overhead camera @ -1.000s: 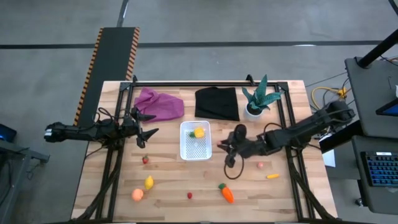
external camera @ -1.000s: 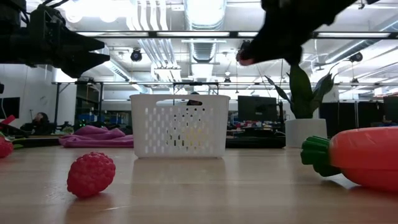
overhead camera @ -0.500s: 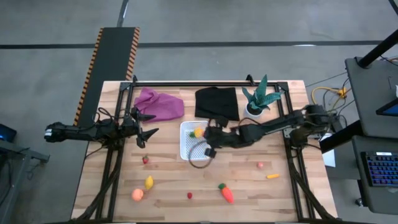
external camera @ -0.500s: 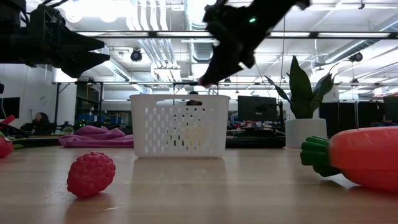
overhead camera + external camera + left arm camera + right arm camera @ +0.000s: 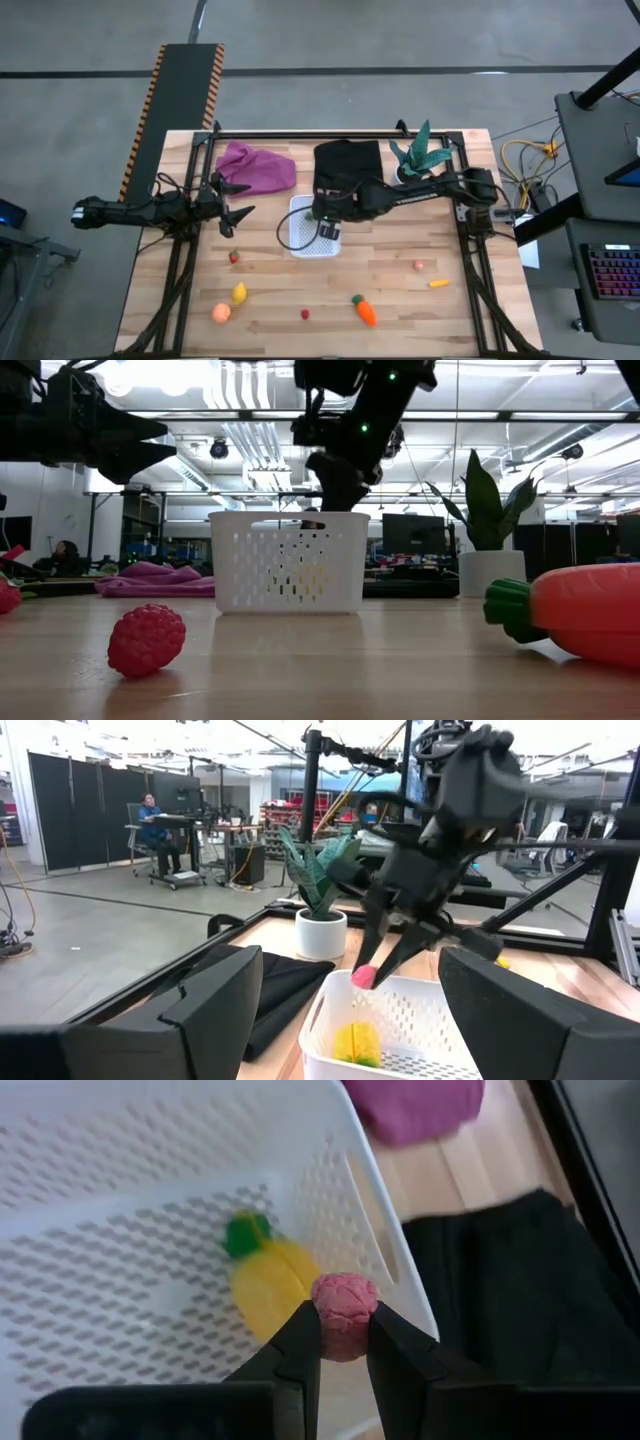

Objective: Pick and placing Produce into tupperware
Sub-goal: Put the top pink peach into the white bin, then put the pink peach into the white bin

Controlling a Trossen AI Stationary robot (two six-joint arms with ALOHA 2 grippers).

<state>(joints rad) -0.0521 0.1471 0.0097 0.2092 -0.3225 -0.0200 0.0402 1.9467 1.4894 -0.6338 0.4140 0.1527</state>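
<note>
In the right wrist view, the right end effector point(image 5: 345, 1342) is clamped on a small pink-red berry point(image 5: 344, 1308) with a bumpy surface, one finger point(image 5: 297, 1348) on each side. The berry hangs over the back right part of the white perforated tub point(image 5: 150, 1140), above its interior. On the tub floor lies a yellow pineapple point(image 5: 268, 1285) with a green top at one end. Beyond the tub wall lie a black cloth point(image 5: 500, 1295) and a purple cloth point(image 5: 415, 1102).

The left wrist view shows the berry point(image 5: 362, 977) just above the tub's rim point(image 5: 330, 1000), which the overhead camera does not resolve. The potted plant point(image 5: 321, 885) stands behind the tub.

The high view alone shows the full layout. The right arm reaches across the counter point(image 5: 400, 300) to the tub point(image 5: 313, 226). The left end effector point(image 5: 240, 220) hovers at the counter's left side, fingers spread apart and empty. Loose produce on the near half of the counter: a carrot point(image 5: 364, 310), a peach point(image 5: 221, 312), a lemon point(image 5: 240, 292), and red berries point(image 5: 234, 256) point(image 5: 305, 313). A small pink piece point(image 5: 419, 265) and a yellow piece point(image 5: 438, 283) lie at right; their type is unclear.

The low view shows a raspberry point(image 5: 146, 640) and the carrot point(image 5: 575, 610) nearest the camera.
</note>
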